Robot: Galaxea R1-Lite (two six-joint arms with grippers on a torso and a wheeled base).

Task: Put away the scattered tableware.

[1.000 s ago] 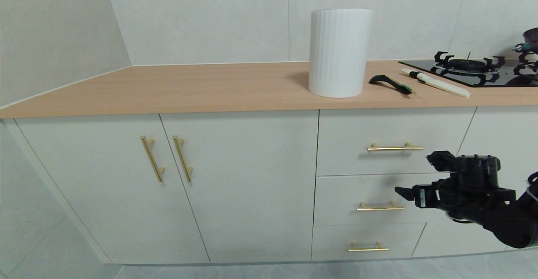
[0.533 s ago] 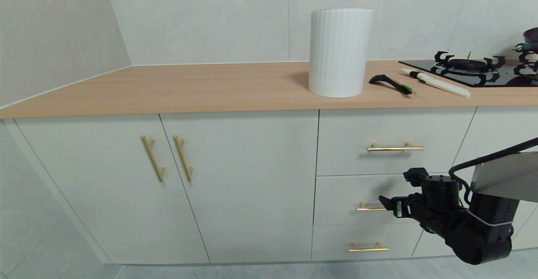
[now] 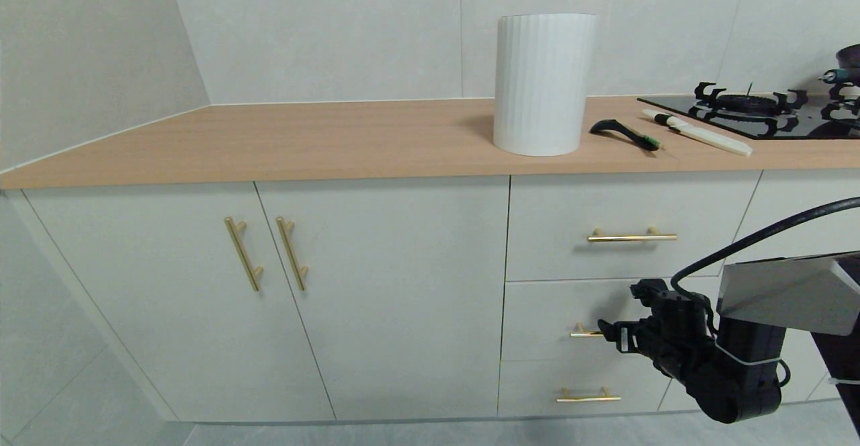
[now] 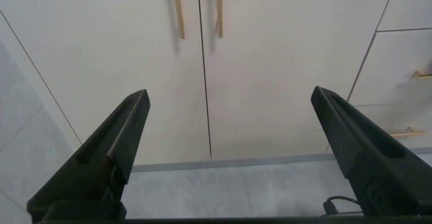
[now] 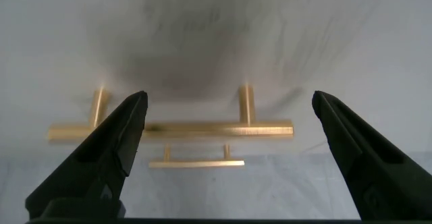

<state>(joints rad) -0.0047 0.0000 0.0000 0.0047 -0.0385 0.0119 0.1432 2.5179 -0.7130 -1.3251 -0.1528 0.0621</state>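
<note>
R gripper (image 3: 618, 308): jaws apart, level w/ mid drawer handle (image 5: 172, 129); bar just ahead, looks untouched, sits off-centre.
Advice: centre on bar betw. its posts, close fully, pull straight out, no twist.
Black utensil (image 3: 621, 131), white knife (image 3: 699, 134): well above gripper, on worktop (image 3: 302, 140).
L gripper (image 4: 229, 116): jaws apart, facing cupboard doors (image 4: 270, 62).

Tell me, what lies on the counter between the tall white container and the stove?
In the head view, two things lie there: a black utensil with a green tip, and a long white utensil nearer the stove.
</note>
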